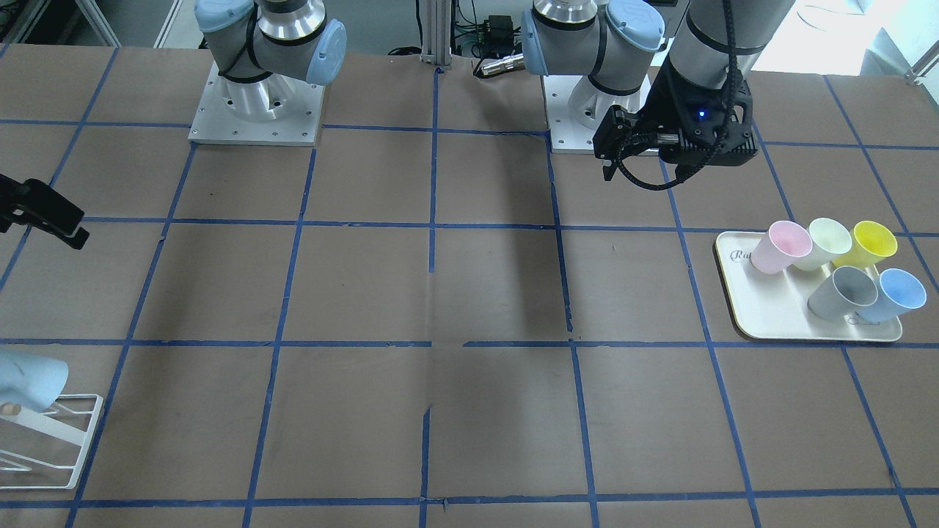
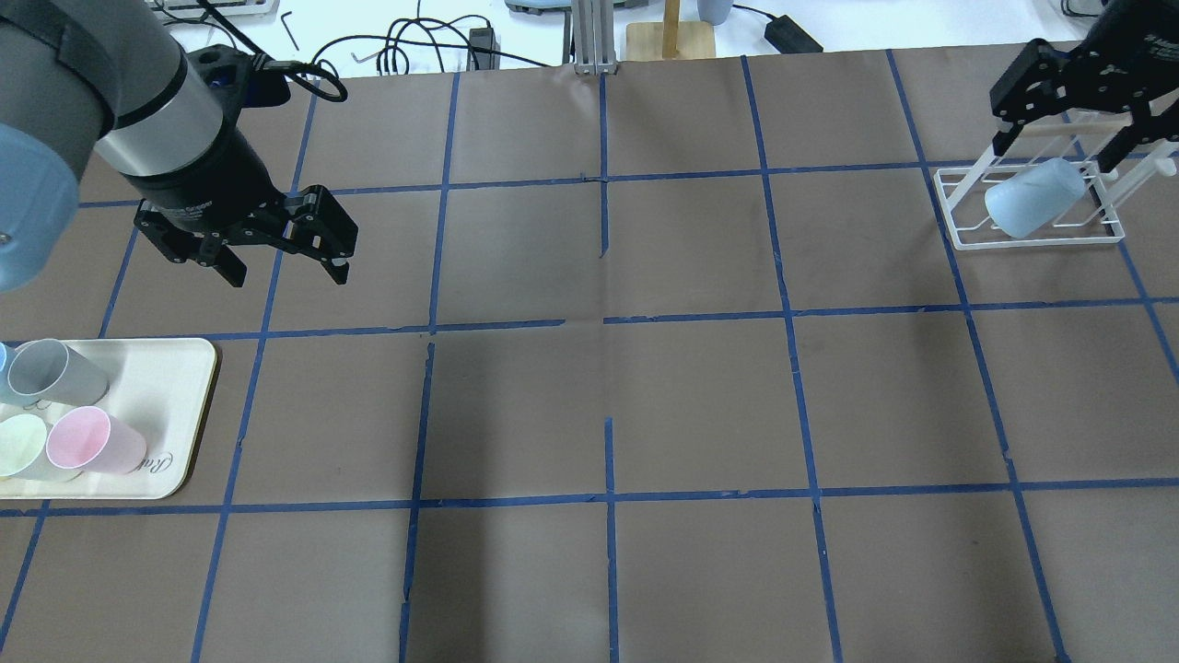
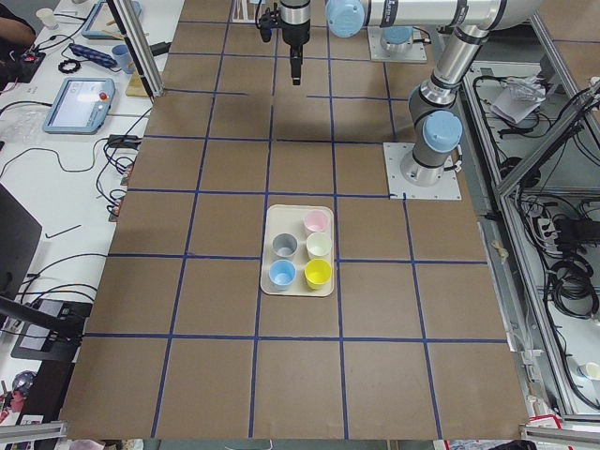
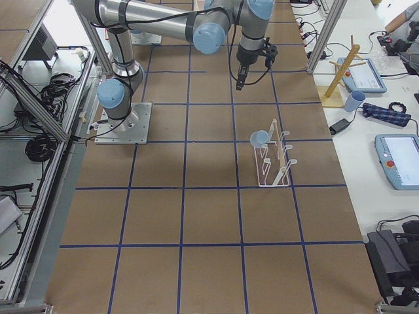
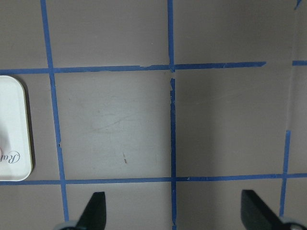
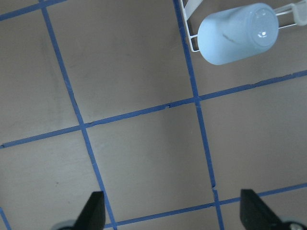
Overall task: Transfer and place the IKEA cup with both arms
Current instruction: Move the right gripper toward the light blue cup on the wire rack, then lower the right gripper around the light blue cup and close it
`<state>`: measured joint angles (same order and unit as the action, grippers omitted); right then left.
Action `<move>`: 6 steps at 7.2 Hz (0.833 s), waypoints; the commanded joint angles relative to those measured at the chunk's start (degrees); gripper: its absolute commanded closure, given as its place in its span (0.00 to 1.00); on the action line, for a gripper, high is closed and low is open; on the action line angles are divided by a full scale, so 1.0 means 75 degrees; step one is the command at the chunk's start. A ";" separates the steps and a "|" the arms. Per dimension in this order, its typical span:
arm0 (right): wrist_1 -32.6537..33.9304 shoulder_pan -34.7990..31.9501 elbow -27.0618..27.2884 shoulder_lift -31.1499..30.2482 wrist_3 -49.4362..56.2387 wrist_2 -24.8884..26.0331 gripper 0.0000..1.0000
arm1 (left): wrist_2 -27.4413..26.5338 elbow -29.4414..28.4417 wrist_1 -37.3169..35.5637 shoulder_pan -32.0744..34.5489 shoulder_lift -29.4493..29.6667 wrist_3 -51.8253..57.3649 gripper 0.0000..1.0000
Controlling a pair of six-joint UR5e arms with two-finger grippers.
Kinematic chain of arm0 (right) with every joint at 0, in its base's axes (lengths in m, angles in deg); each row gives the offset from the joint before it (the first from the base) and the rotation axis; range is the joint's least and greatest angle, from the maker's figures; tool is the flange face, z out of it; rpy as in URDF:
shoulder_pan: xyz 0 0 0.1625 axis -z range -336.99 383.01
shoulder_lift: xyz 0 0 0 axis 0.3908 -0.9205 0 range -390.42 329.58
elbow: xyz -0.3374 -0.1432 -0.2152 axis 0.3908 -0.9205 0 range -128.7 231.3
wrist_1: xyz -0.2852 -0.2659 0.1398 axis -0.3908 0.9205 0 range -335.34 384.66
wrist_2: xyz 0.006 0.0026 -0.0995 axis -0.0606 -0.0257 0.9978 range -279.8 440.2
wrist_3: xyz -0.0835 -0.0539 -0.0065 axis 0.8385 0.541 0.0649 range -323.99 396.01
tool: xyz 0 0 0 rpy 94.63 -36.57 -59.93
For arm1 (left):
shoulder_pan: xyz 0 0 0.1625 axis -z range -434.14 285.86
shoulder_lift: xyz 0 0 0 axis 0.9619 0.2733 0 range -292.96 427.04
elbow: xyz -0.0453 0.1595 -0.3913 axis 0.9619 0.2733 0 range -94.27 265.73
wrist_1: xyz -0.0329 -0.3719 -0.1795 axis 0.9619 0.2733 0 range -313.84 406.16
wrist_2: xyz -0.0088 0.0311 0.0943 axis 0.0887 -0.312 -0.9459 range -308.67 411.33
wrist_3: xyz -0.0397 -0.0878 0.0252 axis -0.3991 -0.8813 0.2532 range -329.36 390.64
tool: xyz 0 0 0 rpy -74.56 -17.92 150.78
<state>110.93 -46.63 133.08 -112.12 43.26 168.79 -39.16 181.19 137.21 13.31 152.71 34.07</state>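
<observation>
The light-blue IKEA cup [image 2: 1032, 210] lies tilted on a peg of the white wire rack [image 2: 1041, 241] at the far right. It also shows in the front view [image 1: 29, 381] and in the right wrist view [image 6: 237, 33]. My right gripper [image 2: 1059, 138] is open and empty, above and just behind the rack and apart from the cup; its wrist view [image 6: 173, 213] shows spread fingertips. My left gripper [image 2: 285, 267] is open and empty over bare table, beyond the tray; its wrist view [image 5: 175, 213] shows the same. A second, alike blue cup [image 1: 891, 293] stands on the tray.
A cream tray [image 1: 733, 293] at the robot's left end holds the pink cup [image 1: 777, 248], a pale green cup [image 1: 825, 242], a yellow cup [image 1: 873, 243] and the grey cup [image 1: 843, 292]. The tray's corner [image 5: 14, 129] shows in the left wrist view. Blue tape grids the brown table.
</observation>
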 commanded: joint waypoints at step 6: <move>0.1129 0.2029 0.0075 0.1492 0.2935 -0.1192 0.00 | -0.0029 0.0033 -0.0046 -0.0011 0.0003 -0.0012 0.00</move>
<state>117.80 -32.84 133.32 -103.40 63.63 162.02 -39.31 181.41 136.99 13.23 152.66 34.00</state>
